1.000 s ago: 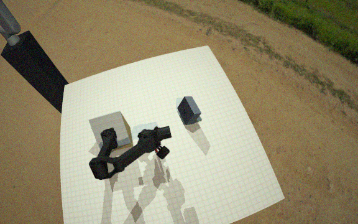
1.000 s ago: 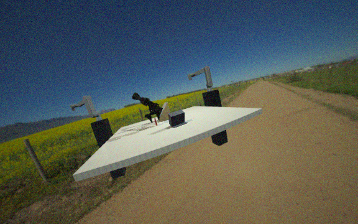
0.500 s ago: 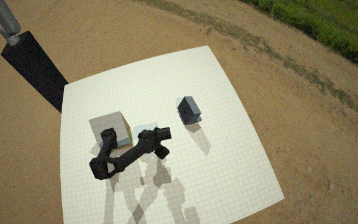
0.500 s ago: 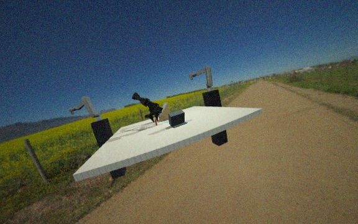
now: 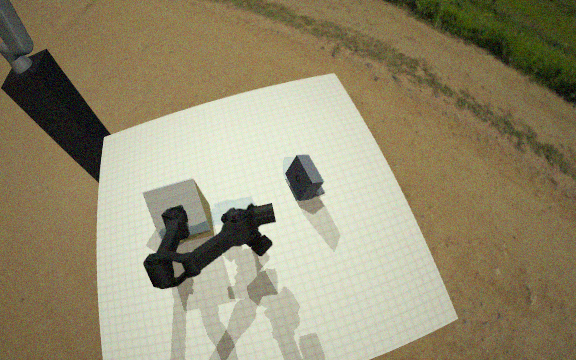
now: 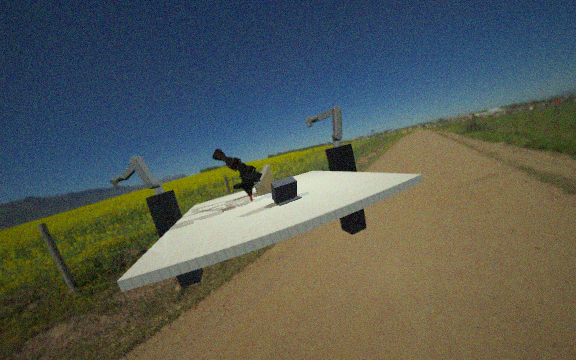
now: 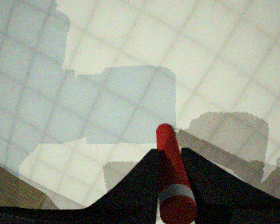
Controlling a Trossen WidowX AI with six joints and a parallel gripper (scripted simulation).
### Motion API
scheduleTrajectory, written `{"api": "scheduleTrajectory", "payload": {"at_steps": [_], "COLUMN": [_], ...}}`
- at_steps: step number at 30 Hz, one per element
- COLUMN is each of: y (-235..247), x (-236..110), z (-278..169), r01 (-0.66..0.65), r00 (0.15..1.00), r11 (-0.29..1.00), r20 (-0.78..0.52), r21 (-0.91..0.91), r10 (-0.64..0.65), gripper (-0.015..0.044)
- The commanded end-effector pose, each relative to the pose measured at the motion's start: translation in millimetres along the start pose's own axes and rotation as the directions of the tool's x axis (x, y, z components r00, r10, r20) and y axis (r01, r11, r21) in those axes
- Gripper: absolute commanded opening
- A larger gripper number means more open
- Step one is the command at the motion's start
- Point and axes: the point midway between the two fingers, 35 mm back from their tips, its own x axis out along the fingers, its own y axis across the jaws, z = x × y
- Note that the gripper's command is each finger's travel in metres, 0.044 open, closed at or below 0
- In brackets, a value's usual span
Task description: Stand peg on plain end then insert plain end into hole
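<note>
The red peg (image 6: 251,198) (image 7: 175,175) stands upright on the white table (image 5: 393,280) (image 6: 358,192), its white-banded end up and its plain end at the table. My gripper (image 7: 169,155) is shut on the peg, one dark fingertip on each side, below the band. In the top view the arm hides the peg. A dark block (image 5: 304,179) (image 6: 284,191) with a slanted face stands farther out than the gripper. A faint mark on its face toward the arm may be the hole, but it is too small to tell.
A larger beige wedge-shaped block (image 5: 168,197) (image 6: 267,177) stands beside the arm's base; its edge shows at the wrist view's lower left (image 7: 13,190). Two grey arms on black pedestals (image 6: 164,212) (image 6: 341,157) stand beyond the table's edges. Shadows cross the table.
</note>
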Motion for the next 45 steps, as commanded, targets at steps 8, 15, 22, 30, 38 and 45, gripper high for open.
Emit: {"api": "scheduleTrajectory", "payload": {"at_steps": [8, 15, 22, 30, 38, 45], "y": [0.0, 1.3, 3.0, 6.9, 11.8, 16.1], "x": [-32.9, -58.0, -77.0, -73.2, -68.6, -64.8], "z": [5.2, 6.1, 4.9, 14.0, 25.3, 34.9], "r01": [-0.005, -0.004, 0.001, 0.006, 0.013, 0.022], "r00": [1.0, 1.0, 1.0, 1.0, 0.998, 0.996], "r11": [1.0, 1.0, 1.0, 1.0, 0.998, 0.997], "r20": [0.007, 0.004, 0.0, 0.027, 0.061, 0.091], "r21": [0.003, 0.0, -0.003, -0.025, -0.053, -0.078], "r10": [0.005, 0.004, -0.001, -0.005, -0.01, -0.015], "gripper": [0.0, 0.0, 0.0, 0.0, 0.0, 0.0]}}
